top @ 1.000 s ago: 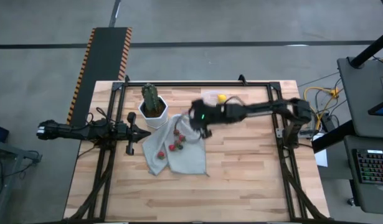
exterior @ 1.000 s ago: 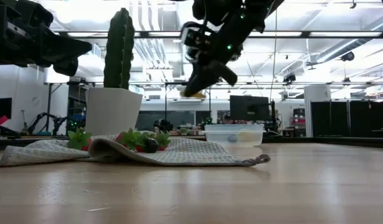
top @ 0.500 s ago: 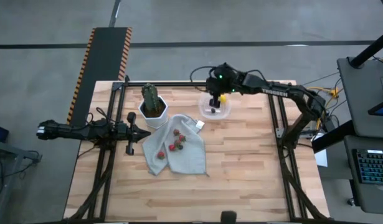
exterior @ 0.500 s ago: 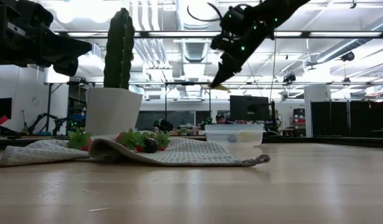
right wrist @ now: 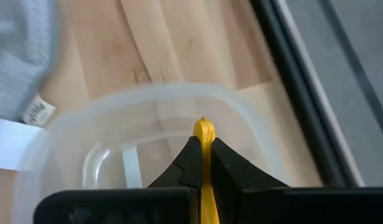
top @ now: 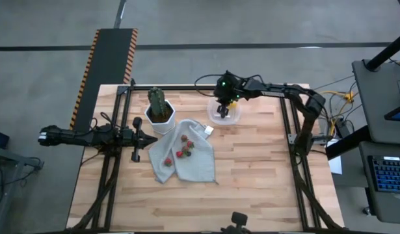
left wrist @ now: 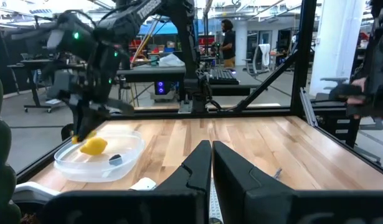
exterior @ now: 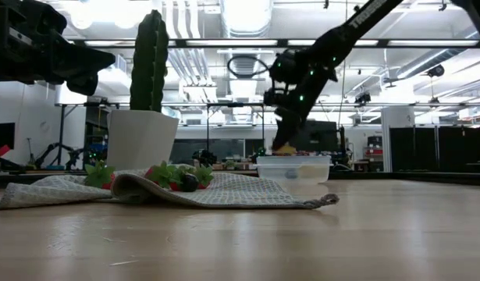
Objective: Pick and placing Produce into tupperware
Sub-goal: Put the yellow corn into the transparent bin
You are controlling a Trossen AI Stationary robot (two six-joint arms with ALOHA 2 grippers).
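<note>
The clear tupperware (top: pixel 236 117) stands on the table near the far edge; in it lie a yellow lemon (left wrist: pixel 93 147) and a dark piece (left wrist: pixel 114 159). My right gripper (right wrist: pixel 203 146) hangs just over it, shut on a yellow-orange elongated piece (right wrist: pixel 204 127). Several red berries (top: pixel 183 147) lie on a grey cloth (top: pixel 194 166) spread on the table beside a cactus in a white pot (top: pixel 160 112). My left gripper (top: pixel 151 138) waits shut at the table's left, level, touching nothing. My right gripper pinches the yellow-orange piece between its two fingers, and the piece runs along them. Its tip (right wrist: pixel 204 124) sticks out past the fingertips (right wrist: pixel 192 149). The fingers slant down from the table's right side. The piece hangs clear, over the tupperware's inside (right wrist: pixel 147 155).
The cactus pot stands at the cloth's far left corner. A white label (top: pixel 208 130) on the cloth's edge lies close to the tupperware. A black frame rail (top: pixel 186 87) runs along the table's far edge just behind the container. Bare wood (top: pixel 252 175) spreads to the near right.
My right gripper has swung from over the cloth's far right corner toward the far edge, to above the tupperware, rolling as it went. It has then sunk close over the container. It has stayed shut on the yellow-orange piece throughout.
</note>
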